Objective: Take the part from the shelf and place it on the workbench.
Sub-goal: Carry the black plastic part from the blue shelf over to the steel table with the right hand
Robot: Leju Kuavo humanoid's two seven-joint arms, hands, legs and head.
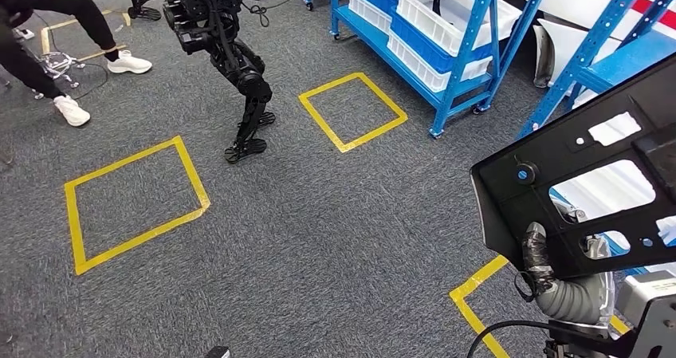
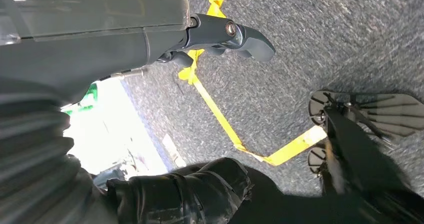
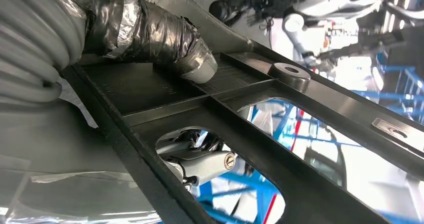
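Note:
The part is a large black flat panel with several cut-out windows, held up at the right of the head view. My right hand grips its lower edge, the taped thumb lying on its front face. In the right wrist view the thumb presses on the panel, and the other fingers show behind it through a cut-out. My left hand hangs over the grey carpet with its fingers apart and nothing in them.
Blue shelves with white bins stand ahead at the right. Another black legged robot stands ahead, and a person is at the far left. Yellow tape squares mark the carpet.

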